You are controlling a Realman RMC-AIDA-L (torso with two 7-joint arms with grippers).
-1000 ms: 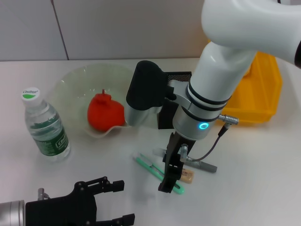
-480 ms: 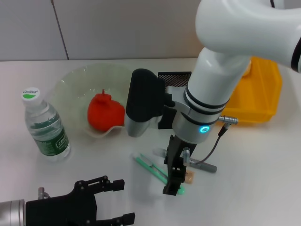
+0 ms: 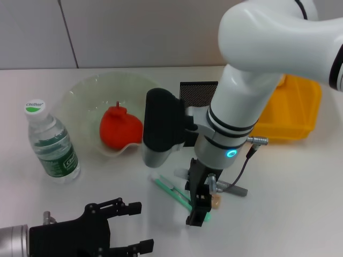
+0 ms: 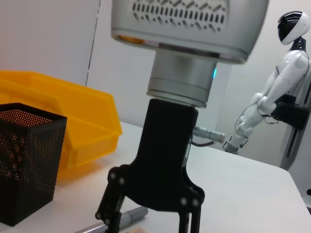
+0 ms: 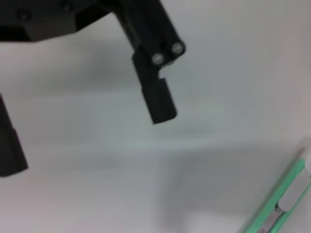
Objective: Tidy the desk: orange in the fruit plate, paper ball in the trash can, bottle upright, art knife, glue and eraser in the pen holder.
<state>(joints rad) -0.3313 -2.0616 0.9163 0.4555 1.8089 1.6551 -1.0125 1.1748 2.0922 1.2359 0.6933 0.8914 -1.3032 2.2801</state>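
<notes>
**Fingers spread over the art knife**

Fingers of the right gripper hang parted above the art knife on the white table, pointing straight down. Left gripper sits released at the near edge.

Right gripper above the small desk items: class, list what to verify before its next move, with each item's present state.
1. Right gripper over the art knife: ok.
2. Its fingers open: ok, seen in the left wrist view.
3. Eraser and glue still on the desk: ok.
4. Pen holder upright, mouth free: ok.
5. Orange in the fruit plate: ok.
6. Left gripper out of the way: ok.
</notes>
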